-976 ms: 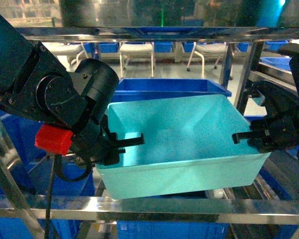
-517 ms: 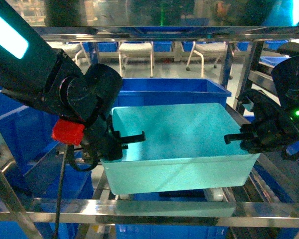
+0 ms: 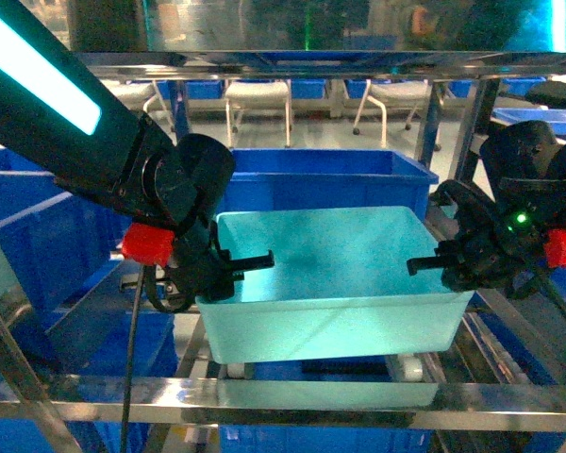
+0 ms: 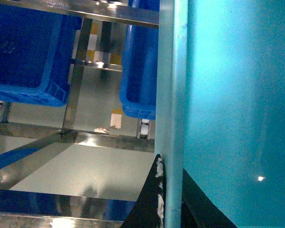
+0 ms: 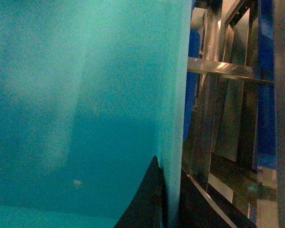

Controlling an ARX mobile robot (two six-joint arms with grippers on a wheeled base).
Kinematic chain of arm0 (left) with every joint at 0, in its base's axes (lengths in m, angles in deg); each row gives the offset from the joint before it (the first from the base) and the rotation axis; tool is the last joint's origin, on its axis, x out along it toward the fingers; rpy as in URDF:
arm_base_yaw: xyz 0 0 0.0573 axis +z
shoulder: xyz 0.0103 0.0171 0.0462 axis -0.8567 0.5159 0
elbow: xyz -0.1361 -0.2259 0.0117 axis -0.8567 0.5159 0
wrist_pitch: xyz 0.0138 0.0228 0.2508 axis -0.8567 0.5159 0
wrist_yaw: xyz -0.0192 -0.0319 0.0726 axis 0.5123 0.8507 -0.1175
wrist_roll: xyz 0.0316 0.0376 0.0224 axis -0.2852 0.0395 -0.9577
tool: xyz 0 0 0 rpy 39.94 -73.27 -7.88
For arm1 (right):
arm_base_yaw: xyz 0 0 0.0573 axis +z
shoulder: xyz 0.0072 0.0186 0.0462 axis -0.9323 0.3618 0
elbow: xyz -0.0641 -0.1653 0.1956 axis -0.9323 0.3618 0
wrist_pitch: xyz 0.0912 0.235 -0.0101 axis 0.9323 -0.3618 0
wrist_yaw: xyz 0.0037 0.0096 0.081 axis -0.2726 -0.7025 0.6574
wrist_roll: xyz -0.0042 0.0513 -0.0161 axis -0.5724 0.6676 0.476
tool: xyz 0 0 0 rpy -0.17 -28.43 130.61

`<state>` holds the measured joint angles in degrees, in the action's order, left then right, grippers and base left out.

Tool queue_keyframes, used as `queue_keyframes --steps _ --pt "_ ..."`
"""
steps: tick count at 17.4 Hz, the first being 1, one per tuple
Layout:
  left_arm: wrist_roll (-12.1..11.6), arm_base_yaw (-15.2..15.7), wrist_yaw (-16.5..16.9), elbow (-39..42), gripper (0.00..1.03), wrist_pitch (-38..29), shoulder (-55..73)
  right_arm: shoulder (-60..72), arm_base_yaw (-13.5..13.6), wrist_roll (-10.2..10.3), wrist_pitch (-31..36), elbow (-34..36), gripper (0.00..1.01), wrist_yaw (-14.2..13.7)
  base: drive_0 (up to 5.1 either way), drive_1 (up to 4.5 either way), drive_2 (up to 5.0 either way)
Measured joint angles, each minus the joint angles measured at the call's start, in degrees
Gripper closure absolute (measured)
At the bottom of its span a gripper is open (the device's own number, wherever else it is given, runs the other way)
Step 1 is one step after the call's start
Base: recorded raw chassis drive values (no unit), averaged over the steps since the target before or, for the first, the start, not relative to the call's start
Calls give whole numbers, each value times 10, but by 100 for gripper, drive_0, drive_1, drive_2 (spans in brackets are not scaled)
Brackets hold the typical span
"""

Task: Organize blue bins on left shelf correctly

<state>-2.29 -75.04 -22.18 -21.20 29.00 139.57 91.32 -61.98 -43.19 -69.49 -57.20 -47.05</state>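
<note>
Left shelf (image 3: 292, 392): stainless rack, bright front beam across the bottom of the head view, uprights and slanted rails to either side. Darker royal-blue bins (image 3: 321, 175) sit behind and on the levels around it.

Turquoise bin (image 3: 330, 283): sits level between the rack's uprights, just in front of a royal-blue bin, long side facing the camera. White rollers show just under its front edge; whether it bears on them or hangs a little above, I cannot tell.

Progress, as a judgement: the bin is in the rack's lane and squared up, so the carrying part looks largely done. What is left is to let it settle, let go on both sides, and push it farther back along the rollers.

Look of the bin: pale cyan plastic, smooth tapered walls, plain rim, glossy inside catching a small highlight. Empty, as far as visible.

Left tool (image 3: 228, 267): clamped on the bin's left wall, one finger inside and one outside, confirmed in the left wrist view (image 4: 167, 199).

Right tool (image 3: 441, 264): likewise clamped across the right wall, rim pinched between dark fingers (image 5: 147, 202).
</note>
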Motion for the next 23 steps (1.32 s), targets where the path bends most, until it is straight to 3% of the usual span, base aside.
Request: queue_keyframes --steps 6,7,9,15,16,18,23 --pt "-6 1 2 -37 101 10 30 20 -1 7 -10 -15 99 -4 0 0 0" --pt "-2 1 4 -37 94 7 30 20 -1 6 -10 -15 99 -3 0 0 0" --pt "-1 1 5 -47 72 3 30 20 1 -9 -10 -15 78 -8 0 0 0" --pt "0 1 3 -43 7 -7 28 19 3 -14 7 -13 13 -7 0 0 0" --pt "3 2 2 -7 5 -31 6 12 5 -12 38 4 1 4 0 0 0" --pt "3 5 -2 50 5 -64 -42 -15 15 -8 95 40 3 28 0 0 0" --pt "7 13 -3 135 5 -148 -92 -43 38 18 184 91 3 52 0 0 0"
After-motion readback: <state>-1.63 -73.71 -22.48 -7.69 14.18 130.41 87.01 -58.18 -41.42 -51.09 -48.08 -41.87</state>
